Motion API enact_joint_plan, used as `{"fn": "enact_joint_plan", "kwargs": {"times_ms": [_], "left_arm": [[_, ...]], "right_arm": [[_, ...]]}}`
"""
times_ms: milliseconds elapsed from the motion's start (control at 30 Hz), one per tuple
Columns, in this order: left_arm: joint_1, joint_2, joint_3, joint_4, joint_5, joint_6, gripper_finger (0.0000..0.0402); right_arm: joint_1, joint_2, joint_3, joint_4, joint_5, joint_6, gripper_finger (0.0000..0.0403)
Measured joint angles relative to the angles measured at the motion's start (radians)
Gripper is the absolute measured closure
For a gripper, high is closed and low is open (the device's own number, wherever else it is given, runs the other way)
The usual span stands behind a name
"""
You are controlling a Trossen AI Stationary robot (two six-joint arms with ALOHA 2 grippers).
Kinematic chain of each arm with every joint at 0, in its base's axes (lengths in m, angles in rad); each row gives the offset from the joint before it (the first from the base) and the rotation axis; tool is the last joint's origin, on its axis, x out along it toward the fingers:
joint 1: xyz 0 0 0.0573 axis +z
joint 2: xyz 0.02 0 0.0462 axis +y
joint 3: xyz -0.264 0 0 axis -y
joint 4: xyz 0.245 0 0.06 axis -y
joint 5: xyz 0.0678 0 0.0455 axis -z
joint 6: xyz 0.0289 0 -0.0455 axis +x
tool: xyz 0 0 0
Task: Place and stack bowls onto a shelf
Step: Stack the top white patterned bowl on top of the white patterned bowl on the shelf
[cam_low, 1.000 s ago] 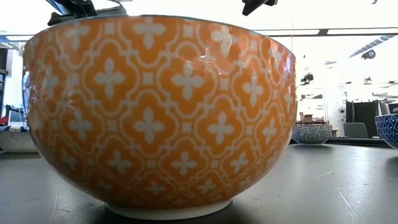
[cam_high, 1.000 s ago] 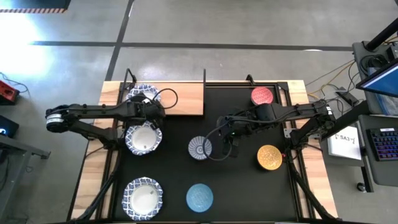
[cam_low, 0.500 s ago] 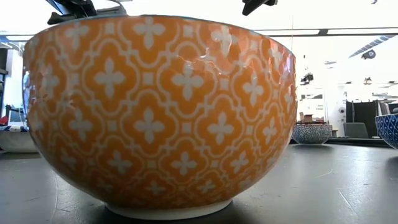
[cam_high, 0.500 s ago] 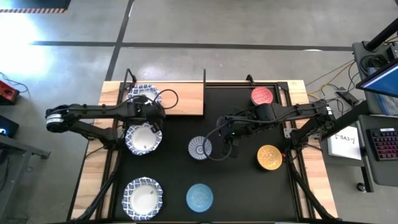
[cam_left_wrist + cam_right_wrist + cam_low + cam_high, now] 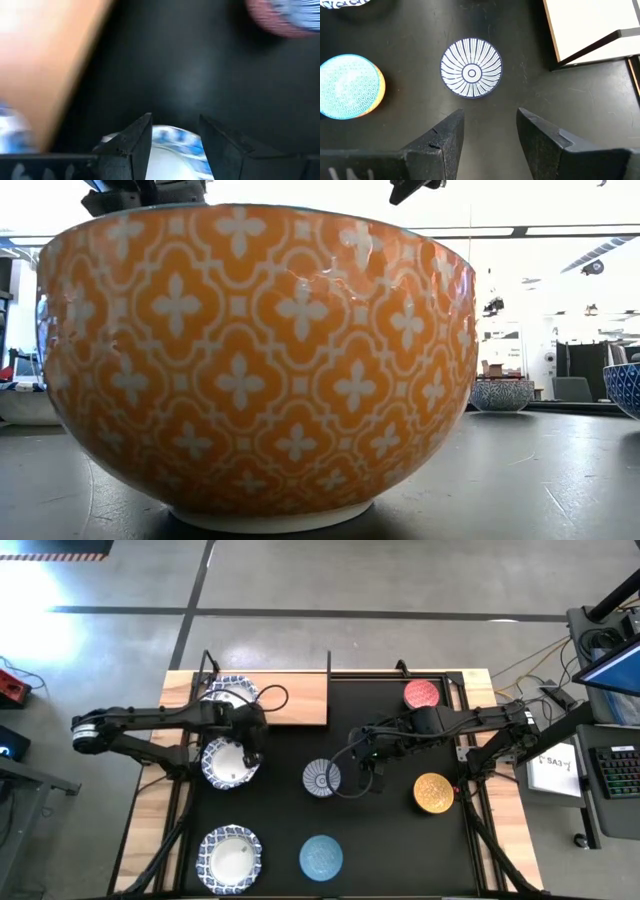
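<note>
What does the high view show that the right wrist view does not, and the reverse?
Only the high view: the red bowl, the yellow bowl, two of the three white bowls with blue rims, one on the shelf, and the left claw at the rim of the middle one. Only the right wrist view: the fine radial lines of the small bowl and the open right claw close up. Both: that radial bowl, the light-blue bowl, the front white bowl and the black mat.
</note>
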State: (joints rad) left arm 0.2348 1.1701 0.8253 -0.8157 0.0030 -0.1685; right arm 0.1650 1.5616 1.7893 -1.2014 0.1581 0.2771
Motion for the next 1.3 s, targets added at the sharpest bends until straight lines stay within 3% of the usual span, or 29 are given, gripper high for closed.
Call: {"fn": "enact_joint_plan", "kwargs": {"times_ms": [100,467,700,1300], "left_arm": [[-0.012,-0.001,-0.001,-0.037,0.073,-0.084,0.0255],[-0.218,0.004,-0.022,-0.179,0.094,-0.400,0.0255],[-0.360,0.025,-0.064,-0.161,-0.014,-0.555,0.0255],[-0.427,0.099,-0.132,-0.136,-0.074,-0.512,0.0255]], "right_arm": [[0.000,0.000,0.000,-0.003,0.000,0.000,0.0234],[0.000,0.000,0.000,-0.025,0.000,-0.053,0.0234],[0.000,0.000,0.000,-0.024,0.000,-0.052,0.0234],[0.000,0.000,-0.005,-0.020,0.000,0.138,0.0234]]}}
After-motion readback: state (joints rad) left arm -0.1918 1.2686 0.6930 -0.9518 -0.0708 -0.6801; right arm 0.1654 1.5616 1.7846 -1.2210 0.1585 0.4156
